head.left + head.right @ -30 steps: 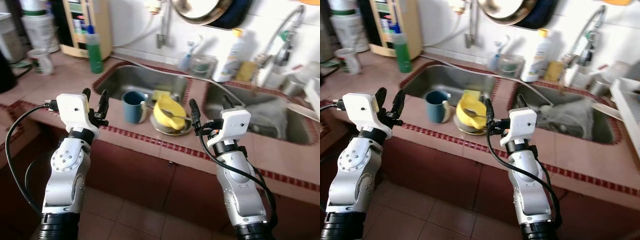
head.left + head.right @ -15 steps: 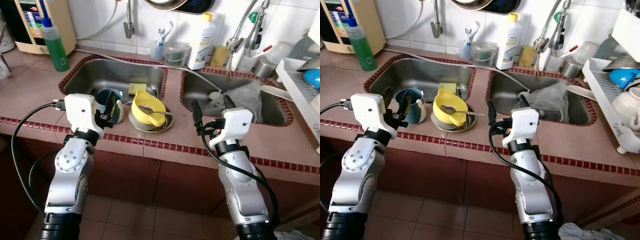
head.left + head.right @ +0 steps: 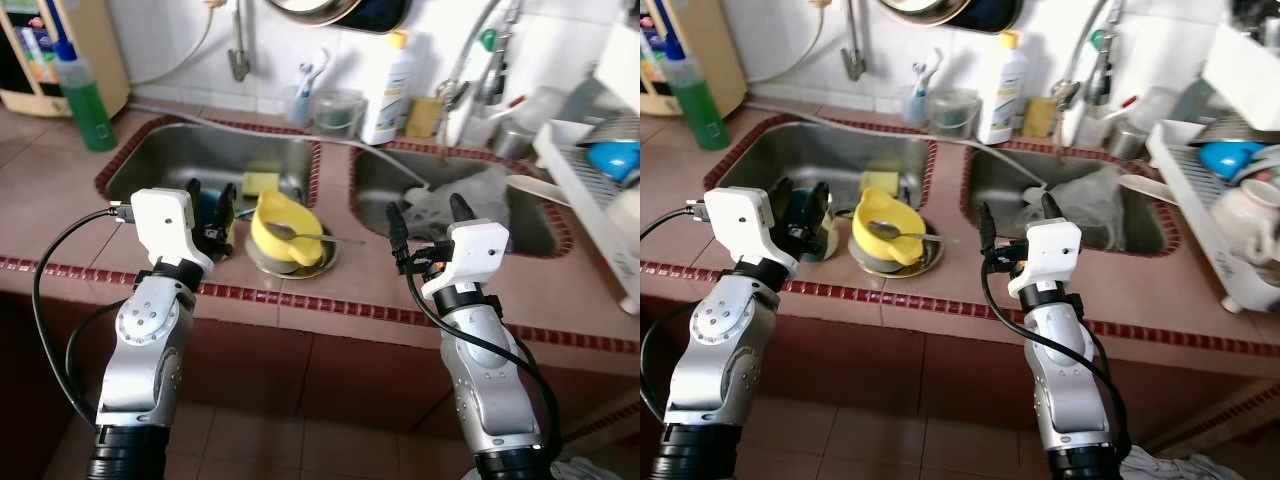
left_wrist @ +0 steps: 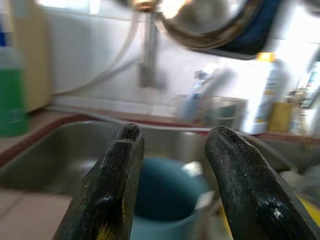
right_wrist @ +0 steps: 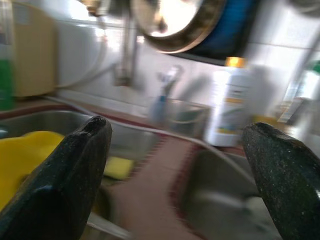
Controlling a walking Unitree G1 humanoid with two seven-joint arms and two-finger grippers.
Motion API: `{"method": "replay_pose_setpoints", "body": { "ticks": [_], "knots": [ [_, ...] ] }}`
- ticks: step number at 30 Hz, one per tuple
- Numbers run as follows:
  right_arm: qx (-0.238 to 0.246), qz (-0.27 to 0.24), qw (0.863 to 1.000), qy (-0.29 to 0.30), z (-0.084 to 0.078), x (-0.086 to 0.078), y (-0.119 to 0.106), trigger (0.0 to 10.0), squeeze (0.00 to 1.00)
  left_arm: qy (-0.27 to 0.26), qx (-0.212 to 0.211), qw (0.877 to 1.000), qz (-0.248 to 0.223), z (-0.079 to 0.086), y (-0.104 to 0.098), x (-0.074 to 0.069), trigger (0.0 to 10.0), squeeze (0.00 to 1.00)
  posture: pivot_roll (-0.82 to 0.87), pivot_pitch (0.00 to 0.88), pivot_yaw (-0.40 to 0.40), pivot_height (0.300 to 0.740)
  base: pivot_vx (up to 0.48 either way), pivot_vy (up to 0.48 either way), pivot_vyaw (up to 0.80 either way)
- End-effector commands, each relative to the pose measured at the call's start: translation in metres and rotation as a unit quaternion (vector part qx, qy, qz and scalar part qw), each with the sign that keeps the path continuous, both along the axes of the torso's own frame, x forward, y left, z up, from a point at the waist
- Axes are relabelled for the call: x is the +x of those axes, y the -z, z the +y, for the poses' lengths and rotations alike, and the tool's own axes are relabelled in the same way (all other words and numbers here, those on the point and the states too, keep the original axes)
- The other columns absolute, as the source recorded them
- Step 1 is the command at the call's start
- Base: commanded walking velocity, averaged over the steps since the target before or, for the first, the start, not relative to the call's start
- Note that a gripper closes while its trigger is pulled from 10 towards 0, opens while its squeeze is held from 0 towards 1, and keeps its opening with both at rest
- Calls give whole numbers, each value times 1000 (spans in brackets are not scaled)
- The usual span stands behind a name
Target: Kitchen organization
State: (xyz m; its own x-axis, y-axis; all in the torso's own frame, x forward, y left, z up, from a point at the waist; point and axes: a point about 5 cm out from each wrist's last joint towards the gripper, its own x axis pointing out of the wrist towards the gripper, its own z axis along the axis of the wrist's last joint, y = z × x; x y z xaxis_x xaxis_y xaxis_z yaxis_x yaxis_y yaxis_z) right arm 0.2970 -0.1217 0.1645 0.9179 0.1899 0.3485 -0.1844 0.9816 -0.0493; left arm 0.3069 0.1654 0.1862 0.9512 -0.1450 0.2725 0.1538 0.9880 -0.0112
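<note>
- Head views: my left end effector [image 3: 212, 205] sits parted just in front of the blue mug [image 3: 812, 222], which stands on the tiled surface [image 3: 60, 205] at the near edge of the left sink [image 3: 190, 155], right beside the yellow bowl [image 3: 279, 229] with a spoon [image 3: 300, 234] lying across it. My right end effector [image 3: 428, 222] hovers parted and empty over the surface in front of the right sink [image 3: 1040, 180], where a grey cloth [image 3: 1085, 200] lies. I judge the mug is my step in hand.
- Left wrist view: the two fingers [image 4: 112, 185] stand spread with the mug's rim [image 4: 165, 195] between them, not touching. To do this well I should advance level until the wall is deep between the pads, keep clear of the bowl, then close gently.
- Right wrist view: fingers [image 5: 75, 170] wide apart, holding nothing; the yellow bowl is off to one side. Best kept still.
- Hard to tell: both wrist pictures are blurred; my left wrist hides the mug's base and part of its body, so I cannot tell what is inside or where its handle points. The dish rack [image 3: 1230, 210] is cut off at the edge.
</note>
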Motion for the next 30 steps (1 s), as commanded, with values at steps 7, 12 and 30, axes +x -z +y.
{"method": "replay_pose_setpoints", "body": {
  "ticks": [7,12,30],
  "knots": [
    [16,6,1000,-16,-1,-4,1,10000,1000,5,11,1000,2,1,0,-2,10000,0,75,0,-61,740,0,0,0],
    [32,6,999,-23,-1,-5,0,10000,1000,12,8,1000,2,1,0,-3,10000,0,75,0,-60,740,0,0,0],
    [13,5,1000,-28,-1,-6,-1,10000,0,48,-6,999,1,0,-2,-7,10000,1000,75,0,-61,740,0,0,0]
  ]
}}
